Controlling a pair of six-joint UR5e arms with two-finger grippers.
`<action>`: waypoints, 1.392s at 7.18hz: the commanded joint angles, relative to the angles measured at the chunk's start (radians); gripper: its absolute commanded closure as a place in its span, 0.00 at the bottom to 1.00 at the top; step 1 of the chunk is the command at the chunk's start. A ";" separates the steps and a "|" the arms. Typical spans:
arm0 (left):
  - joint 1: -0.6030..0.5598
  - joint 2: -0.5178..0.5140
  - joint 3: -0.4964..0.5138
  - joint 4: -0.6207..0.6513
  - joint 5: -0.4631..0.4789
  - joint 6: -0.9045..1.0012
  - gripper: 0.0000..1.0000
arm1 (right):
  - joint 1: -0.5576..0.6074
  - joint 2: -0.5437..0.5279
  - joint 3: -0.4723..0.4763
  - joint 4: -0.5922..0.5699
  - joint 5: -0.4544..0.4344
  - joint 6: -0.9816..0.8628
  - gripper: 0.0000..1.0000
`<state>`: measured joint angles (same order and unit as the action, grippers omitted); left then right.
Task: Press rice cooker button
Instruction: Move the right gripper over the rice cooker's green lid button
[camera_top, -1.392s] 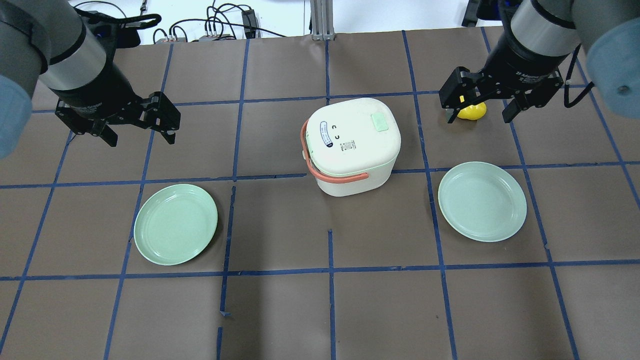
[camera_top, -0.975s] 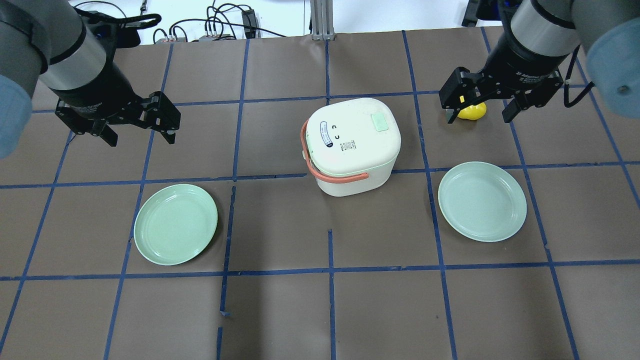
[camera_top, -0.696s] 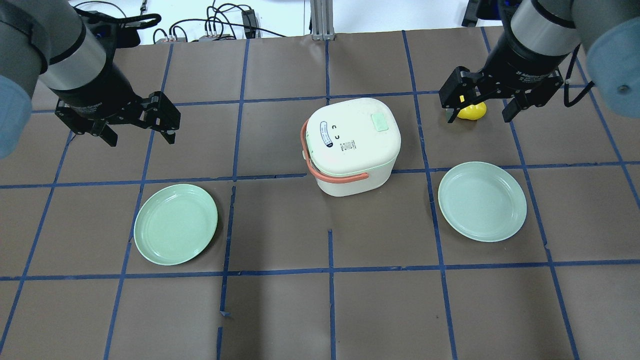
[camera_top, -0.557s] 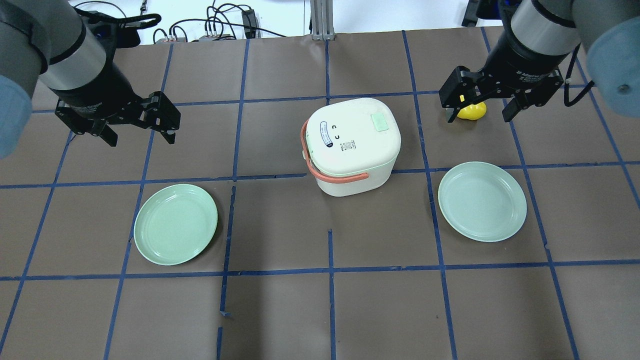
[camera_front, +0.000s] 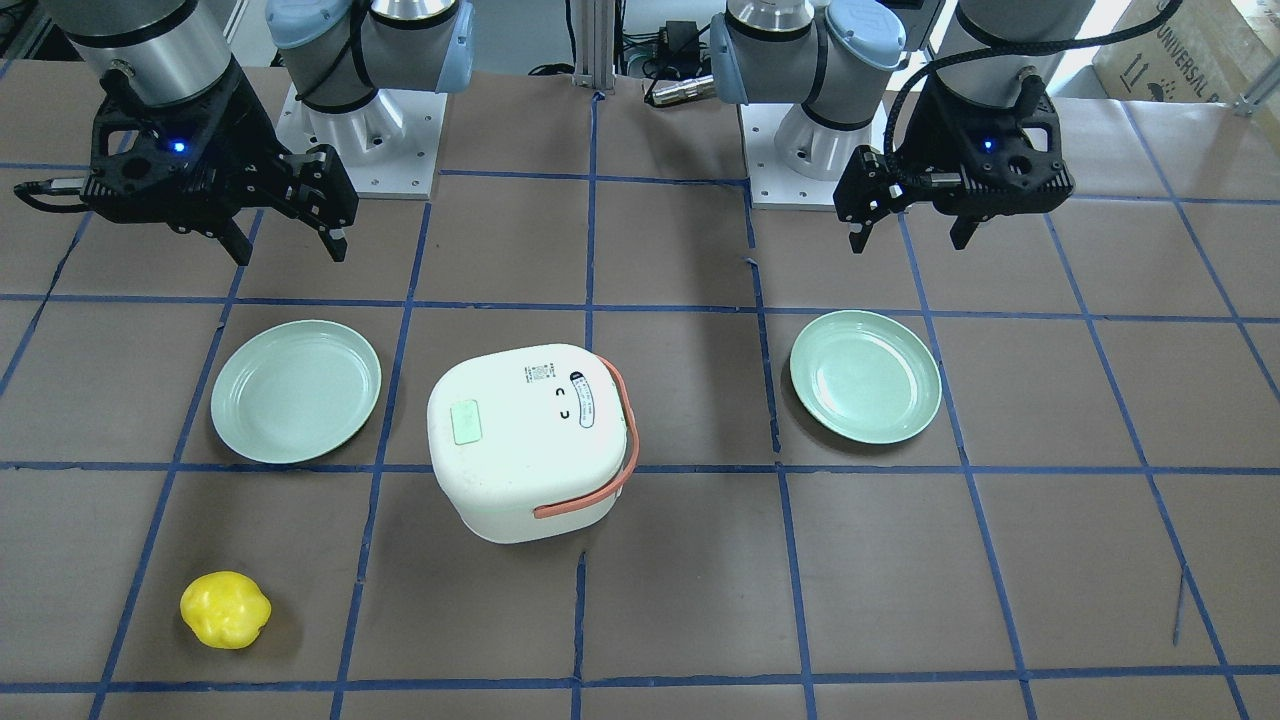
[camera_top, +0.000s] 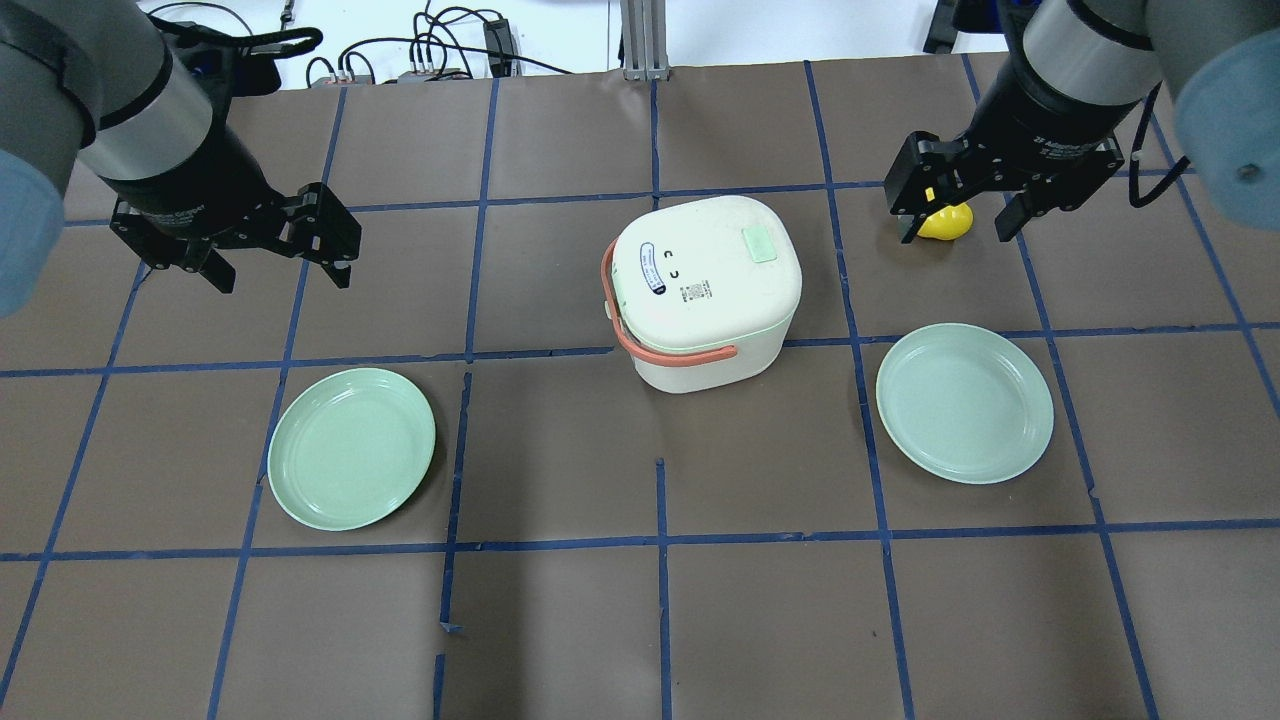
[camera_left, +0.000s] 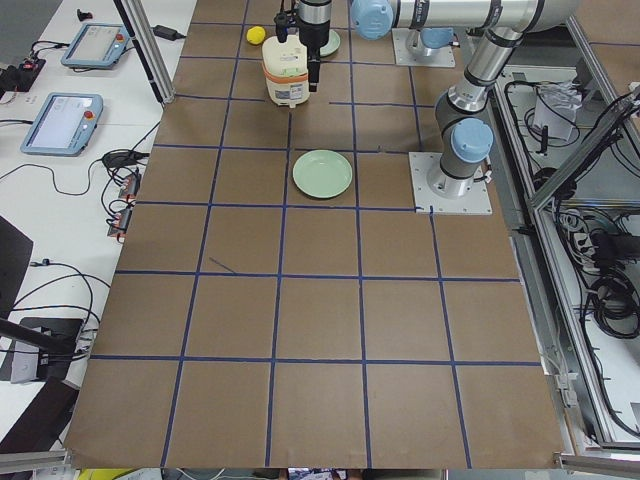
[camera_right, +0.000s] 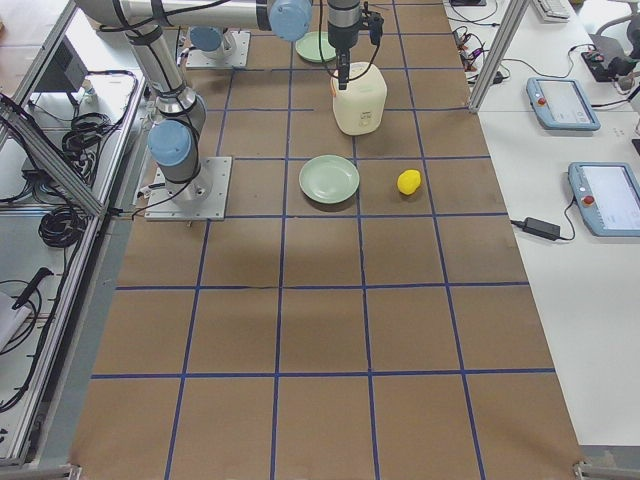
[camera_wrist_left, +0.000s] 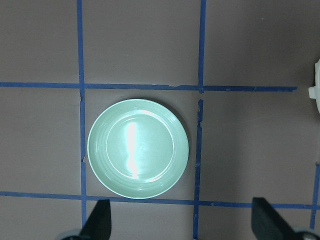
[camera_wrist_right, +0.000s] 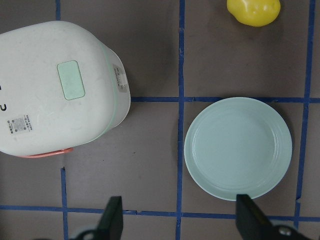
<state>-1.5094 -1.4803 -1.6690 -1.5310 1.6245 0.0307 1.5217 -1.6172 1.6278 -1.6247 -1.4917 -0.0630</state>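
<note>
- Left claw (camera_top: 285, 280): up above the worktop (camera_top: 560, 450) at the far left, jaws wide, nothing between them. Well apart from the cooker.
- Worktop: brown, with a blue tape grid.
- Left plate (camera_top: 351, 448): pale green, flat on the worktop, right under the left wrist cam. It sits left of the cooker and closer to the robot.
- Cooker (camera_top: 705, 290): cream, upright, lid shut. We place it mid-worktop between the two plates, a bit farther from the robot than either, touching neither.
- Handle (camera_top: 690, 354): salmon, folded down around the cooker's left and near sides.
- Label (camera_top: 652, 270): blue-edged oval on the lid, on the handle side.
- Button (camera_top: 760, 243): pale green rounded rectangle on the lid top, toward its far right corner from overhead. We see it fully from overhead, from the front and from the right wrist cam.
- Right plate (camera_top: 964, 402): same pale green, right of the cooker, near it but apart.
- Right claw (camera_front: 290, 252): up above the worktop on the right, jaws wide, holding nothing. Its wrist cam takes in the lid with the button, the right plate and the fruit.
- Yellow fruit (camera_top: 945, 222): on the worktop beyond the right plate, right of the cooker, apart from both. Overhead the right claw partly covers it. The front view shows it well apart from that claw.
</note>
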 joint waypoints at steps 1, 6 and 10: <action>0.000 0.000 0.000 0.000 0.000 0.000 0.00 | 0.002 0.016 -0.003 -0.036 0.013 -0.001 0.95; 0.000 0.000 0.000 0.000 0.000 0.000 0.00 | 0.104 0.167 -0.005 -0.251 0.073 -0.012 0.92; 0.000 0.000 0.000 0.000 0.000 0.000 0.00 | 0.153 0.279 -0.066 -0.330 0.073 -0.006 0.92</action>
<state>-1.5094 -1.4803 -1.6690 -1.5309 1.6245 0.0307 1.6496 -1.3633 1.5753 -1.9430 -1.4190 -0.0719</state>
